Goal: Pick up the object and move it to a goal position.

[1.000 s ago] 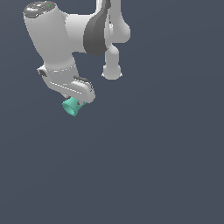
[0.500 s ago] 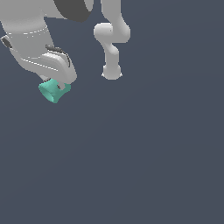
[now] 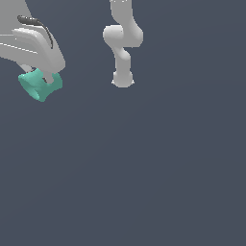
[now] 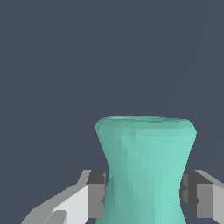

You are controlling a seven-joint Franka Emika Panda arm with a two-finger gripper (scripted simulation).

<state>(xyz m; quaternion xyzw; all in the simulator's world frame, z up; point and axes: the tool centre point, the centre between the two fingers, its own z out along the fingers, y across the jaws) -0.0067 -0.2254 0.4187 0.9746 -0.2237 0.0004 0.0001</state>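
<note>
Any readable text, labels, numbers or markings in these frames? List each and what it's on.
None. No text, label, number or sign shows in either view.
The teal spool is plain, with no print.
The gripper closed on its waist, and its pads, are bare white and grey.
The arm in the exterior view carries no logo or marking.
The background is uniform dark grey.

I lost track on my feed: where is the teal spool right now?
The teal spool is at the exterior view's upper left, clamped at its waist in the gripper, well left of the arm's base.
</note>
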